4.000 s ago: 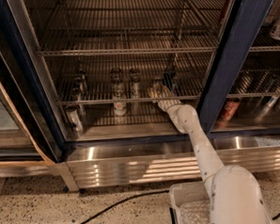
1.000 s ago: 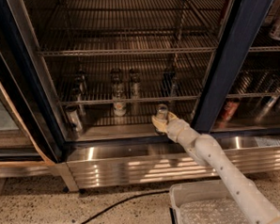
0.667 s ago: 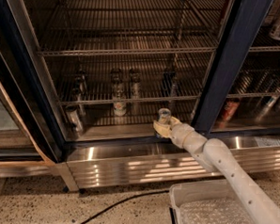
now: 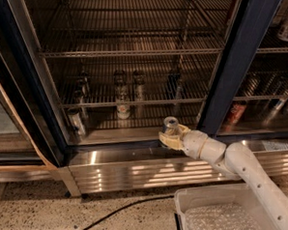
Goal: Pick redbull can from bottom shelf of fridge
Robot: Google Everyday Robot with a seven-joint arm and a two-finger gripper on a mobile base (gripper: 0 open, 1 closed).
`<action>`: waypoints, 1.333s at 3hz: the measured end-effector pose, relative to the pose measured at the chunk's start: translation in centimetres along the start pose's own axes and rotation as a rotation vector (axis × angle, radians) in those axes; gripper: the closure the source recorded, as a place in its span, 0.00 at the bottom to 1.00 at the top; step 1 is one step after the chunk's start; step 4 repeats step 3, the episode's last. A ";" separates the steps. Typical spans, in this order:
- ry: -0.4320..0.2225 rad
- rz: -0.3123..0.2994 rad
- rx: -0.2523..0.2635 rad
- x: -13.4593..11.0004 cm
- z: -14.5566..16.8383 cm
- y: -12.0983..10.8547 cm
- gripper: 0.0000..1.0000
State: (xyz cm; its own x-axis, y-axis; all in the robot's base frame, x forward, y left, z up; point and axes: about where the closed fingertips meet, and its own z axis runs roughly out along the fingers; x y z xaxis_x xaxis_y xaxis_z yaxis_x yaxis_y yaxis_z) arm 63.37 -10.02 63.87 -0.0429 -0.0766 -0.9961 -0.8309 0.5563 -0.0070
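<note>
My gripper (image 4: 169,136) is shut on the redbull can (image 4: 170,124), a slim can with a shiny silver top. It holds the can upright just outside the fridge opening, low over the front edge of the steel floor panel (image 4: 133,134). The can is in front of the bottom shelf (image 4: 149,101), a chrome wire rack. The arm reaches in from the lower right. The fridge (image 4: 236,63) has a dark blue frame and a ribbed steel base.
Several other cans (image 4: 120,84) stand on the bottom shelf, and two more (image 4: 76,121) stand at the left. A white bin (image 4: 225,218) sits on the ground at lower right. A black cable (image 4: 119,210) crosses the ground. The open glass door (image 4: 7,129) is at the left.
The gripper has drawn back from the right part of the bottom shelf with the can in it, coming up and toward the front of the fridge.
</note>
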 end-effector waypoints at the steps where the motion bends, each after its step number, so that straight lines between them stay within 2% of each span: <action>1: -0.023 -0.068 -0.130 -2.4 -1.2 4.5 1.00; 2: -0.066 -0.110 -0.232 -4.2 -2.4 8.2 1.00; 4: -0.066 -0.110 -0.232 -4.2 -2.4 8.2 1.00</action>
